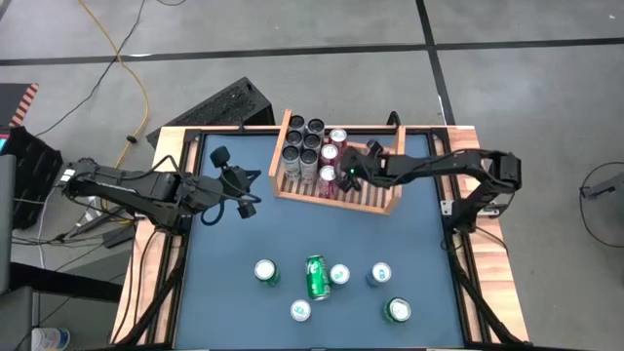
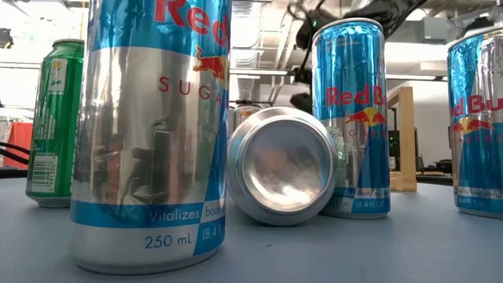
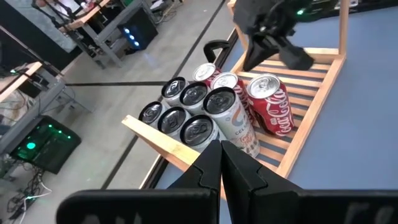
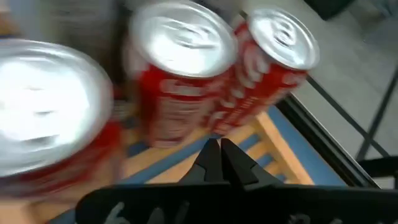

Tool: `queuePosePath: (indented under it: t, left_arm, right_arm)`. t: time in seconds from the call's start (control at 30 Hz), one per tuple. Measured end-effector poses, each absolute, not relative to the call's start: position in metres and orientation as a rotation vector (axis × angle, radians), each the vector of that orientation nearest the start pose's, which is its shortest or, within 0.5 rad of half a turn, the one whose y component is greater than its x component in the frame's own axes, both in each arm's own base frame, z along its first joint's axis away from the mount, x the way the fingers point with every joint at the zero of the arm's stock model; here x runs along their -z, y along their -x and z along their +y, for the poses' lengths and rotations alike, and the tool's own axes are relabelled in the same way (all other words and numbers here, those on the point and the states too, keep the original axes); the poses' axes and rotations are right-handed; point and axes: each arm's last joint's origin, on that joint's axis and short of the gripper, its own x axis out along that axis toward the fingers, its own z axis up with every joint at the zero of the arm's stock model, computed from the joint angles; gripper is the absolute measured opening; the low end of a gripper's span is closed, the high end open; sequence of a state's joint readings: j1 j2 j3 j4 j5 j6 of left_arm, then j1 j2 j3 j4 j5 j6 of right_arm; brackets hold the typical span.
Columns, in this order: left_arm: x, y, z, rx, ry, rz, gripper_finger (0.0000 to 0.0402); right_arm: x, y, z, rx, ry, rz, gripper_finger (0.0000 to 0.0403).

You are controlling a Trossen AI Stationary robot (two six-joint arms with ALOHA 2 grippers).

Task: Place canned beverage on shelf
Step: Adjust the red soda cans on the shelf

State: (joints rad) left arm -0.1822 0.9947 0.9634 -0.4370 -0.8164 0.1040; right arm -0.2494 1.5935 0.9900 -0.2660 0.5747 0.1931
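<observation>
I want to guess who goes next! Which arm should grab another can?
Probably the left: its hand is shut and empty beside the shelf, toward the loose cans. The right hand hangs over the shelf.

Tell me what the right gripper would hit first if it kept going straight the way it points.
Probably the red cola cans standing in the wooden shelf; the right gripper, jaws shut, points at their bases, though depth is uncertain.

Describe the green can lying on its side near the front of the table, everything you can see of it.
The green can lies tipped over on the blue tabletop, lengthwise roughly front to back, its shiny concave base facing the low camera. It looks like metal, with white markings on the green body. An upright silver-topped can stands right beside it, possibly touching. No gripper is near.
</observation>
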Motion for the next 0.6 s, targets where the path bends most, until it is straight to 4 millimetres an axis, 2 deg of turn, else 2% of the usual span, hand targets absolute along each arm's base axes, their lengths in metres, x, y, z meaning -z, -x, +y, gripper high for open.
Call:
queuePosePath:
  t: [0.1, 0.33, 0.6]
  left_arm:
    - [-0.337, -0.201, -0.016, -0.601, -0.329, 0.455, 0.0000]
    - [-0.336, -0.201, -0.014, -0.609, -0.336, 0.472, 0.0000]
    - [-0.336, -0.201, -0.010, -0.625, -0.336, 0.480, 0.0000]
  right_arm:
    - [-0.208, -0.304, -0.108, 0.868, -0.040, 0.796, 0.0000]
    - [-0.211, -0.303, -0.126, 0.772, -0.091, 0.766, 0.0000]
    - [-0.215, -0.294, -0.153, 0.902, -0.136, 0.693, 0.0000]
